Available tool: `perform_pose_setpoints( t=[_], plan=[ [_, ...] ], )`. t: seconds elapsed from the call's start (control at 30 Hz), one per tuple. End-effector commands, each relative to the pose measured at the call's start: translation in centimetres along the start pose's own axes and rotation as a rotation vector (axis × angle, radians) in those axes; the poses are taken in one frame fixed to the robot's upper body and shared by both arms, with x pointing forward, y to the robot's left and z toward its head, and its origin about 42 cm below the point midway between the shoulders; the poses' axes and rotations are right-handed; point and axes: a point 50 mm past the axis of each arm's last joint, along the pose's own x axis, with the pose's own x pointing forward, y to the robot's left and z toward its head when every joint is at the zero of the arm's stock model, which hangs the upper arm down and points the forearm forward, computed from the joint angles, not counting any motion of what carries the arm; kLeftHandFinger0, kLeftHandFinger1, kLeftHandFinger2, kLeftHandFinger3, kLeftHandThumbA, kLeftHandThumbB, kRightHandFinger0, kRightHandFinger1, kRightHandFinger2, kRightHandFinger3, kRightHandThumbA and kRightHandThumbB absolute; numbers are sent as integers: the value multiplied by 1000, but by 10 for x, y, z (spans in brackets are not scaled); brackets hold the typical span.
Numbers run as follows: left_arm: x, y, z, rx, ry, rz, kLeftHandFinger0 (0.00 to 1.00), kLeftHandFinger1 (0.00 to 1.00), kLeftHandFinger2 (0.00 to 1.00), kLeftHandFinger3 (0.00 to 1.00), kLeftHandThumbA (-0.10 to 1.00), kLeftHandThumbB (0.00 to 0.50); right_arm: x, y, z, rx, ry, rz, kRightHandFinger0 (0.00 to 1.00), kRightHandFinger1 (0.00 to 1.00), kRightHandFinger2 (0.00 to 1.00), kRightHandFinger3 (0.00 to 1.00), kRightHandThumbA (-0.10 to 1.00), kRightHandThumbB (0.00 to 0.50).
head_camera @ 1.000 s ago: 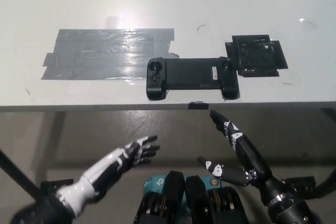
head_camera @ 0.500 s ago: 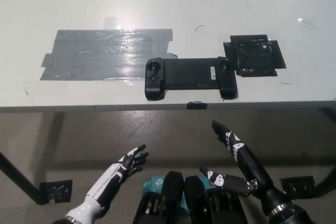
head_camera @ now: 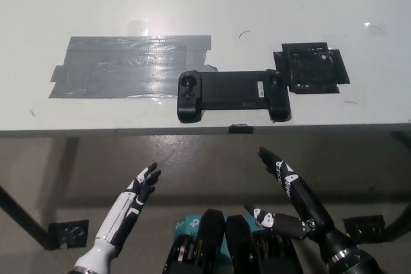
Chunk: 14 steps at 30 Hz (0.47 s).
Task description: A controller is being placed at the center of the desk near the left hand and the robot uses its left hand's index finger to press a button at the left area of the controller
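— Where do we find the controller (head_camera: pixel 232 95)?
— It lies flat near the desk (head_camera: pixel 192 4) front edge, well ahead of our left hand (head_camera: pixel 138 189) and a little to its right, with grey tape (head_camera: pixel 128 65) just left of it and black tape (head_camera: pixel 313 67) at its right end.
— And our hands?
— The left hand hangs below the desk edge, fingers straight and apart, holding nothing. The right hand (head_camera: pixel 286 190) rests lower right, fingers spread, also empty.

Controller (head_camera: pixel 231 95) lies on desk (head_camera: pixel 257 4) near front edge, between two tape patches (head_camera: pixel 128 65)
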Motion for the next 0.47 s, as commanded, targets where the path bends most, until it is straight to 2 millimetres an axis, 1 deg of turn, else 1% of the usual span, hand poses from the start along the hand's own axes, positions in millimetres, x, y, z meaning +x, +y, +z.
perform_pose_setpoints(
  t=[0.0, 0.17, 0.2, 0.43],
  plan=[
    [10, 1, 29, 125, -278, 235, 1000, 1000, 1000, 1000, 1000, 211, 17, -6, 22, -4, -107, -5, 1000, 1000, 1000, 1000, 743, 237],
    [10, -4, 30, 157, -286, 262, 1000, 1000, 1000, 1000, 1000, 203, 18, -6, 23, -6, -113, -8, 1000, 1000, 1000, 1000, 749, 227],
    [10, -5, 30, 159, -286, 263, 1000, 1000, 1000, 1000, 1000, 183, 18, -6, 23, -5, -113, -9, 1000, 1000, 1000, 1000, 750, 225],
    [3, -10, 25, 154, -272, 286, 1000, 1000, 1000, 1000, 1000, 183, 15, -4, 22, 7, -105, -4, 1000, 1000, 1000, 1000, 773, 238]
  ],
)
